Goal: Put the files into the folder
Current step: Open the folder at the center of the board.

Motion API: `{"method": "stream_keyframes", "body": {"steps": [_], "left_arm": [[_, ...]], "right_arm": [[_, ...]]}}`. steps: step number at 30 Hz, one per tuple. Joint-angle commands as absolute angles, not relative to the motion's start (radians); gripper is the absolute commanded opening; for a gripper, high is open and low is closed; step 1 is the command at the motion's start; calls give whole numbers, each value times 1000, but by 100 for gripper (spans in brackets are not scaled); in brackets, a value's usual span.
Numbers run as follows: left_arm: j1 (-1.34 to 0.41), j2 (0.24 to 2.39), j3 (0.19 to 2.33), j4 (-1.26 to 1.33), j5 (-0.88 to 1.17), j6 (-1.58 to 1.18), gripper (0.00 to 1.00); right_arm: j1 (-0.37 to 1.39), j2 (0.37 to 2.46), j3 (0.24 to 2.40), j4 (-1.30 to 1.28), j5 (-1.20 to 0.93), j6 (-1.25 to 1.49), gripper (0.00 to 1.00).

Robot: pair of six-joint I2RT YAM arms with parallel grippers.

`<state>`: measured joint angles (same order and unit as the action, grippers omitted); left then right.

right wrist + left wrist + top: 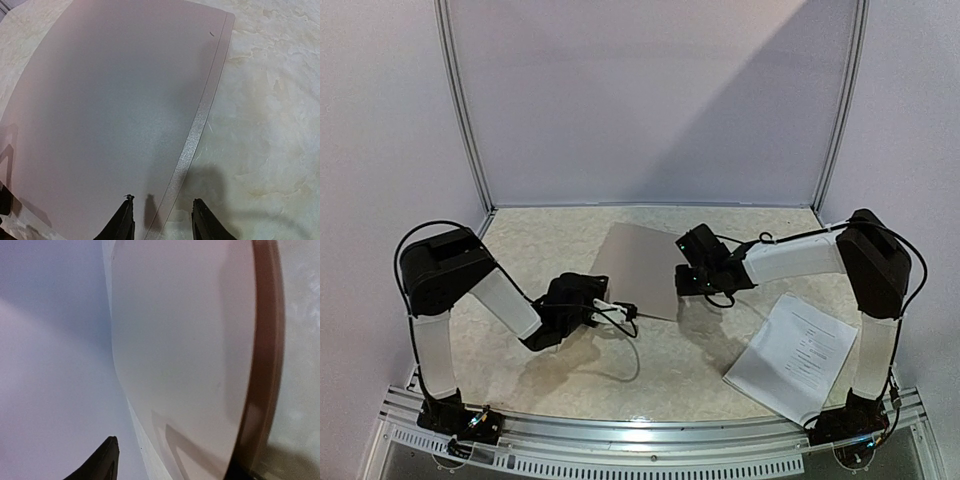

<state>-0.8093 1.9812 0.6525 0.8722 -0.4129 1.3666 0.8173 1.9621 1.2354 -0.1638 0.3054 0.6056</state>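
The folder (635,268) is a flat tan-grey rectangle lying mid-table. My left gripper (620,311) is at its near corner. In the left wrist view the folder's pale cover (185,340) with a brown edge runs between the jaws of the left gripper (170,467). One dark finger (102,465) stands clear of the cover, so the jaws are open. My right gripper (686,268) is at the folder's right edge. In its wrist view the right gripper (164,220) is open, straddling the folder's edge strip (197,125). The files (792,355), white printed sheets, lie on the table at the near right, untouched.
The marble-patterned table (530,250) is bounded by a metal rail (650,425) along the near edge and pale panel walls behind and at both sides. A loose cable (625,360) loops from the left wrist over the table.
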Motion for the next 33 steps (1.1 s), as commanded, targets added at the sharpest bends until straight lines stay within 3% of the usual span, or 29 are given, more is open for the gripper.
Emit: {"method": "stream_keyframes", "body": {"steps": [1, 2, 4, 5, 8, 12, 17, 23, 31, 33], "left_arm": [[-822, 2075, 616, 1080, -419, 1458, 53], [-821, 2080, 616, 1083, -417, 1456, 44], [-821, 2075, 615, 1083, -414, 1435, 12], [-820, 2068, 615, 1084, -415, 1422, 1], [-818, 2025, 626, 1070, -428, 1366, 0], [-816, 1940, 634, 1000, -437, 1276, 0], [-824, 1882, 632, 949, -433, 1230, 0], [-835, 1885, 626, 963, -435, 1249, 0], [-846, 1880, 644, 972, -474, 1241, 0], [-845, 1885, 648, 973, -483, 1242, 0]], "right_arm": [[819, 1991, 1244, -148, 267, 630, 40], [819, 1992, 1245, -150, 263, 634, 40], [818, 1986, 1245, -158, 257, 642, 40], [815, 1978, 1241, -160, 249, 651, 40], [794, 1932, 1209, -141, 190, 693, 45], [752, 1843, 1129, -26, 69, 769, 62], [692, 1830, 1078, 128, -147, 885, 71], [676, 1898, 1073, 282, -277, 1024, 72], [672, 1969, 1108, 245, -301, 1078, 70], [671, 1946, 1107, 176, -246, 1067, 77]]}}
